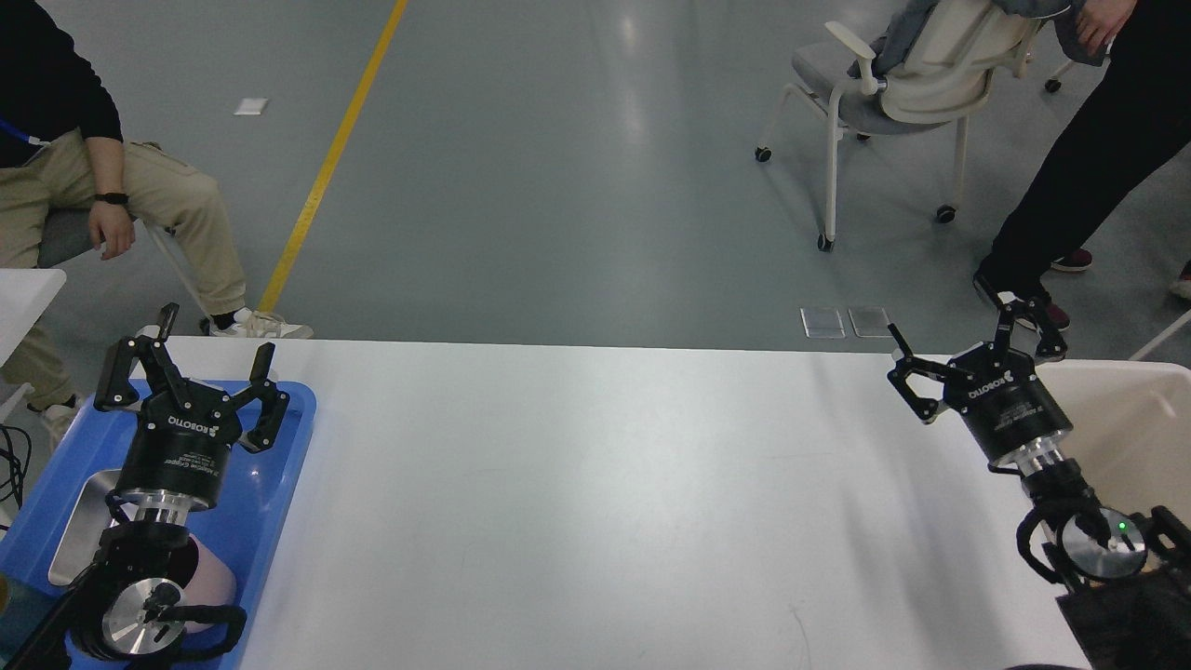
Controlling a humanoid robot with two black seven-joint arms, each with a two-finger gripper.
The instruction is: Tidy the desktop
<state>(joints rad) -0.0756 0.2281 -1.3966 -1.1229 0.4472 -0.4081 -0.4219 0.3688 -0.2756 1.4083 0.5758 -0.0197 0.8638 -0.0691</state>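
The desktop (595, 484) is a wide white tabletop with rounded corners, and its surface is bare. My left gripper (216, 335) is open and empty, raised over the far end of the blue tray (279, 465) at the table's left edge. My right gripper (951, 339) is open and empty, above the table's far right corner next to the beige bin (1130, 409).
In the blue tray lie a metal dish (79, 530) and a pink cup (209, 582), partly hidden by my left arm. A seated person (121, 195) is at far left. A standing person (1079, 177) and a wheeled chair (893, 84) are beyond the far right corner.
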